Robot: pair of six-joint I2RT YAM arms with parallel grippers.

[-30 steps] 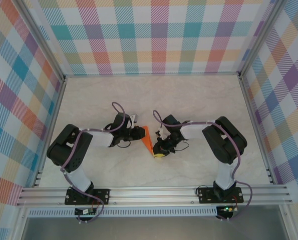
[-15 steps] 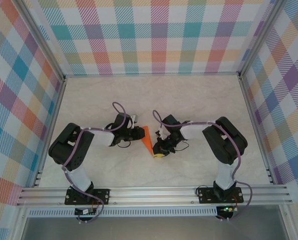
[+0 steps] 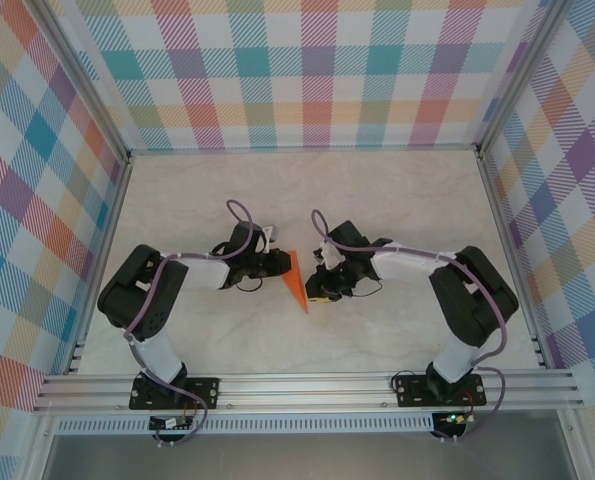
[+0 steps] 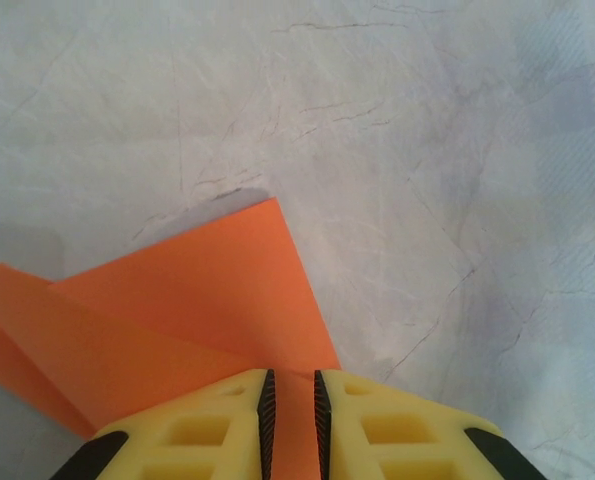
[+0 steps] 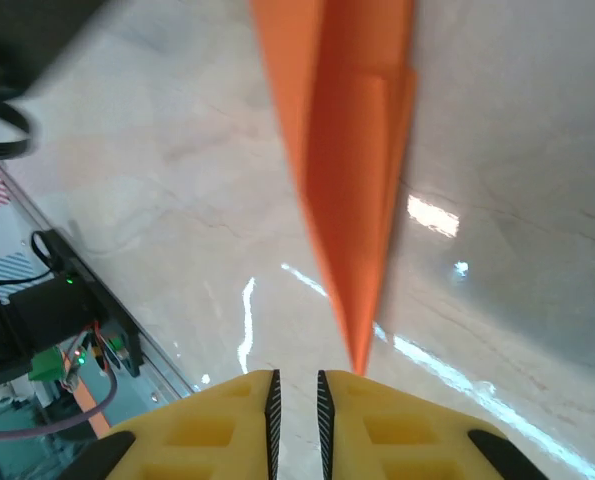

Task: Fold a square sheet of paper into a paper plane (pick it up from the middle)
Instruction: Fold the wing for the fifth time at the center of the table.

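Orange paper plane (image 3: pixel 296 281), already a narrow dart, lies mid-tabletop (image 3: pixel 377 200) with its tip toward six o'clock. At its nine o'clock the left hand (image 4: pixel 290 420) pinches one edge between nearly closed fingers. At its three o'clock the right hand (image 5: pixel 295 410) has narrowly parted fingers holding nothing, the tip just beside them. Likely risk: a sideways pull could crumple the thin folds.

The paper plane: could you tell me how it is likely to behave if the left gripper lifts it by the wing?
The paper plane is thin folded sheet, so probably very light. Held at one edge by the left gripper, the free tip would likely droop. Layered folds along its length may stiffen it somewhat; the smooth table would let it slide.
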